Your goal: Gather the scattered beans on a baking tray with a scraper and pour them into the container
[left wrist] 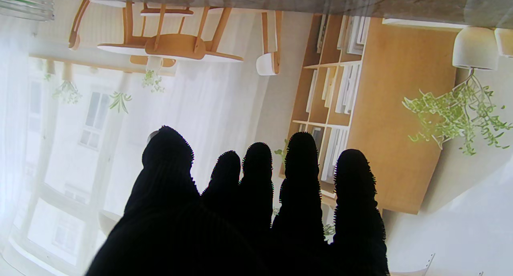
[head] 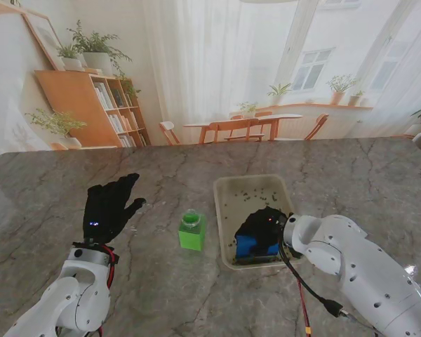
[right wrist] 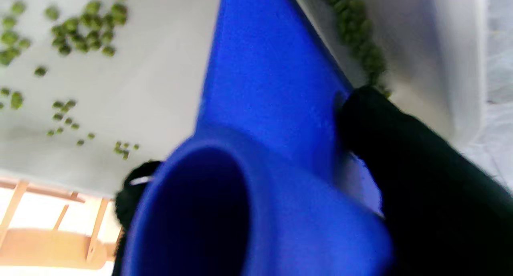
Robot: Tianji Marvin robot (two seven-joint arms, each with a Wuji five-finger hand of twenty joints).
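A pale baking tray (head: 226, 217) lies right of centre on the marble table, with small green beans (head: 256, 191) scattered over its floor. My black-gloved right hand (head: 265, 223) is shut on a blue scraper (head: 256, 244) at the tray's near end. In the right wrist view the scraper blade (right wrist: 268, 67) rests on the tray floor, a line of beans (right wrist: 360, 43) lies along one edge of it, and loose beans (right wrist: 80, 31) spread on the other side. A green container (head: 191, 231) stands just left of the tray. My left hand (head: 109, 206) hovers open to the left, fingers (left wrist: 300, 175) spread, holding nothing.
The marble table (head: 56, 182) stretches wide on all sides of the tray. A black cable (head: 312, 295) with a red lead trails from my right forearm near the table's front. Beyond the far edge are a bookshelf (head: 91, 105) and chairs.
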